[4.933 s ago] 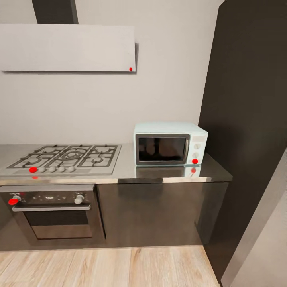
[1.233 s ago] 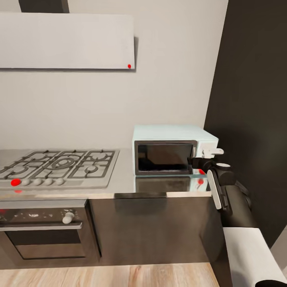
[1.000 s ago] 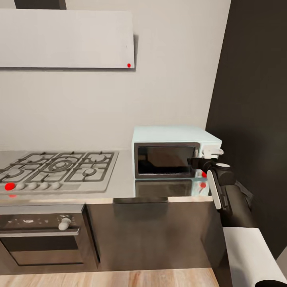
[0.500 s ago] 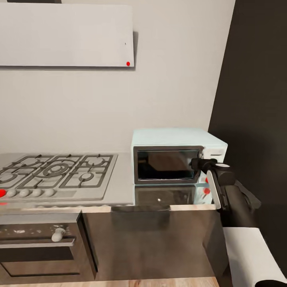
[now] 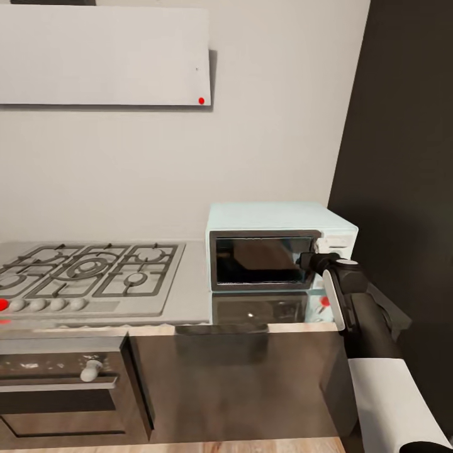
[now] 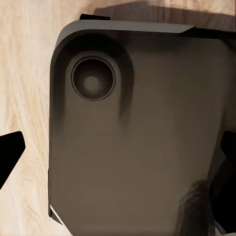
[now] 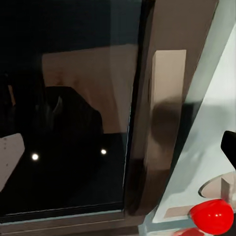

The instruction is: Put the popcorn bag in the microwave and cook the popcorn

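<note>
At right of centre in the head view, the right gripper (image 5: 308, 260) — its spread unclear — reaches the closed microwave (image 5: 277, 245) door's edge on the countertop (image 5: 189, 302) — opening comes next, by pulling that edge.

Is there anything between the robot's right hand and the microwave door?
No, nothing visible. The black right gripper is right at the right edge of the dark glass door of the pale mint-blue box microwave, on the grey steel countertop.

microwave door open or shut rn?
Shut. The microwave door's right edge sits closed against the body by the right gripper; its glass still covers the cavity.
</note>
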You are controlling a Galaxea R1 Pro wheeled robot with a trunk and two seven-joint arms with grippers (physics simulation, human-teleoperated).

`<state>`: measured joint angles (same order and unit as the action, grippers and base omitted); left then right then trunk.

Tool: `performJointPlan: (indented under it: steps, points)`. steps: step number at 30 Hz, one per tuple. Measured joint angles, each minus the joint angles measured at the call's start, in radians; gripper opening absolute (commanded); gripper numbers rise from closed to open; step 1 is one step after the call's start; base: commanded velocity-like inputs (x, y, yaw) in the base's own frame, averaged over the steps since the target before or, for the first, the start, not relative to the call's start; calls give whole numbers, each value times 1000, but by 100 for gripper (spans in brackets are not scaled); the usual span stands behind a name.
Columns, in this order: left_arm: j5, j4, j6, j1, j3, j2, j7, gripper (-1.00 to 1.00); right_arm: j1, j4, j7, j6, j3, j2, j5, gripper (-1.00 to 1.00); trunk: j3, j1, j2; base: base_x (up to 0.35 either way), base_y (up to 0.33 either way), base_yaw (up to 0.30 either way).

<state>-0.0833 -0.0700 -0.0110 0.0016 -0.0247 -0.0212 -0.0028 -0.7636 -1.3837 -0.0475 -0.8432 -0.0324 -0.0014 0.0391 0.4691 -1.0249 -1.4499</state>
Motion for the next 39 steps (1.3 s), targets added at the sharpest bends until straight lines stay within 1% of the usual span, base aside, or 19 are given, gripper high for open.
performJointPlan:
  steps: [3, 5, 8, 9, 13, 22, 29, 35, 39]
  points:
    - [0, 0, 0, 0, 0, 0, 0, 100, 0, 9, 7, 2, 0, -1, -36, 100, 0, 0, 0, 0, -100, 0]
    - [0, 0, 0, 0, 0, 1, 0, 100, 0, 13, 8, 1, -1, -2, -48, 100, 0, 0, 0, 0, -23, 0]
    - [0, 0, 0, 0, 0, 1, 0, 100, 0, 16, 7, 1, 0, -1, -52, 100, 0, 0, 0, 0, -5, 0]
    - [0, 0, 0, 0, 0, 1, 0, 100, 0, 15, 10, 2, 1, -1, -45, 100, 0, 0, 0, 0, -1, 0]
    - [0, 0, 0, 0, 0, 1, 0, 100, 0, 15, 10, 2, 1, -1, -44, 100, 0, 0, 0, 0, 0, 0]
    - [0, 0, 0, 0, 0, 0, 0, 100, 0, 21, 12, 3, 2, -3, -54, 100, 0, 0, 0, 0, -50, 0]
    - [0, 0, 0, 0, 0, 1, 0, 100, 0, 24, 10, 3, 1, -7, -35, 100, 0, 0, 0, 0, -14, 0]
    - [0, 0, 0, 0, 0, 1, 0, 100, 0, 22, 8, 3, 1, -3, -27, 100, 0, 0, 0, 0, 0, 0]
    - [0, 0, 0, 0, 0, 1, 0, 100, 0, 26, 27, 4, 2, -2, -2, 100, 0, 0, 0, 0, 0, 0]
